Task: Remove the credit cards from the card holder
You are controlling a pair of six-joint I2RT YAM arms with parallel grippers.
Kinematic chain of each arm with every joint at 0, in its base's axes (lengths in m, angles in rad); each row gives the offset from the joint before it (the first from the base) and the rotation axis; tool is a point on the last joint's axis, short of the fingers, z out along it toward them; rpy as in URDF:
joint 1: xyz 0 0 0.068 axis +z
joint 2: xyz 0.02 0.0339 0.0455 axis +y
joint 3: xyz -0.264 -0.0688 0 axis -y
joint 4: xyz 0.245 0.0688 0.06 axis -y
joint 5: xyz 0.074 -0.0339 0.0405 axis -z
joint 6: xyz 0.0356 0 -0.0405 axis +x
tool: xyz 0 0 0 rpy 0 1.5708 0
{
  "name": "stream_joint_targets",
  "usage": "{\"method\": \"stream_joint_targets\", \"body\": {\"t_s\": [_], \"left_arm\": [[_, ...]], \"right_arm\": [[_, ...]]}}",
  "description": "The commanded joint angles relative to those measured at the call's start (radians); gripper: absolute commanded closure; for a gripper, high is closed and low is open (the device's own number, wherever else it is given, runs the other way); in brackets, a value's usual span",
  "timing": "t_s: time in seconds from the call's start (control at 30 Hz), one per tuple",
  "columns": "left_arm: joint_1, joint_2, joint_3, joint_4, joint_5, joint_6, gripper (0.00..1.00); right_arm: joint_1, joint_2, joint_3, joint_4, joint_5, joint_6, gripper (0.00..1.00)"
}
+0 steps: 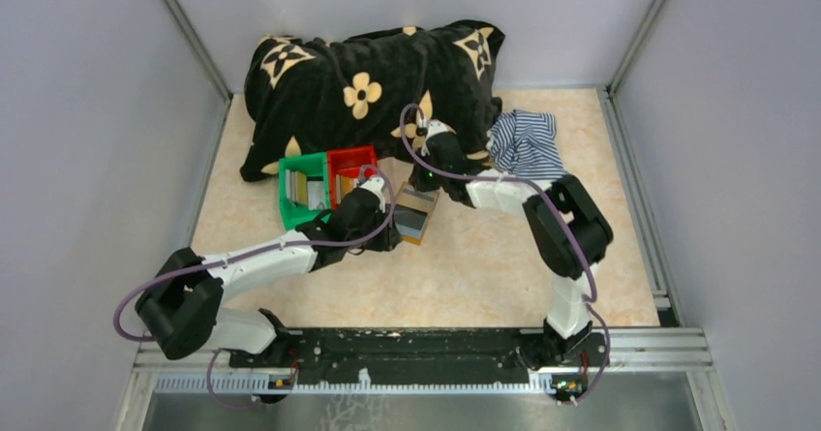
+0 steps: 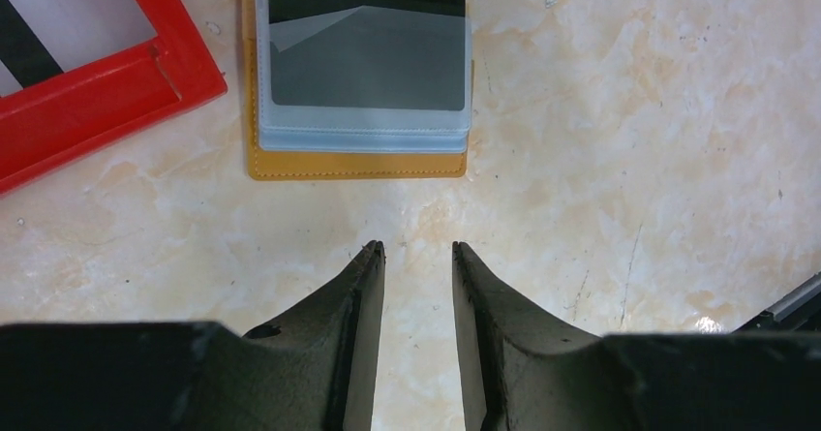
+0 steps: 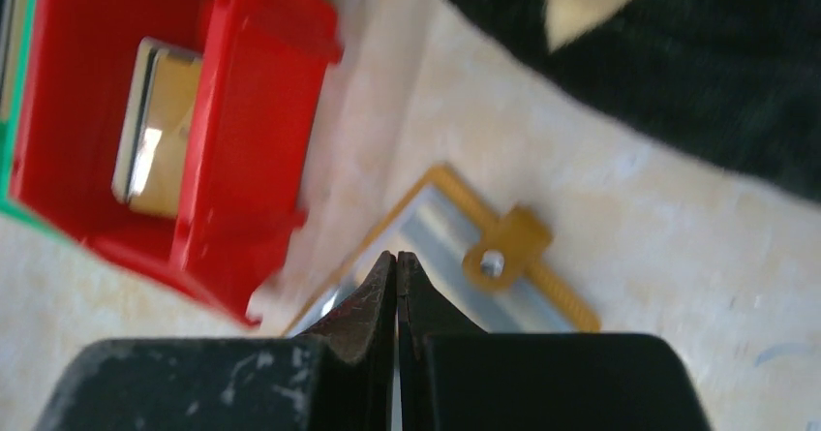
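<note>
Left hand [image 2: 416, 247] hovers near card holder [image 2: 360, 82].

Left fingers [image 2: 360, 300] partly apart, right fingers [image 3: 376, 305] tight together, forearms angled inward.

**Enclosure, overhead and wrist views.** Plain pale grey wall panels [image 1: 87, 111] closed the cell on the left, far and right sides. They were joined at the far corners by metal posts [image 1: 189, 29]. Beneath the left gripper [image 2: 416, 247] and the right gripper [image 3: 397, 255] lay a tabletop [image 1: 484, 276] of beige, marble-patterned finish, flecked with fine dark marks. Beyond both grippers, against the far panel, a black blanket [image 1: 329, 82] with cream flower motifs was heaped. A striped blue-white cloth [image 1: 528, 140] lay to the right of the right gripper, just beside the blanket's edge. Well behind the grippers, a metal rail [image 1: 658, 344] ran along the near edge. Lighting was even and diffuse. A small bright reflection [image 2: 712, 320] showed on the tabletop to the right of the left gripper.
</note>
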Motion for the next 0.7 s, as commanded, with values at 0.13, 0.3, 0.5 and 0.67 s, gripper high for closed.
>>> {"method": "stream_joint_targets", "body": {"t_s": [0.13, 0.3, 0.5, 0.67], "left_arm": [[0.017, -0.089, -0.053, -0.009, -0.026, -0.001, 0.55], [0.024, -0.109, -0.060, -0.021, -0.026, -0.008, 0.25], [0.032, -0.114, -0.051, -0.018, -0.024, -0.002, 0.10], [0.035, -0.112, -0.041, -0.014, -0.034, -0.004, 0.01]], "right_arm": [[-0.037, 0.244, 0.307, -0.097, 0.114, -0.124, 1.00], [-0.040, 0.304, 0.329, -0.134, 0.112, -0.129, 1.00], [-0.040, 0.179, 0.129, -0.070, 0.035, -0.088, 1.00], [-0.028, 0.026, -0.052, -0.051, -0.005, -0.055, 1.00]]}}
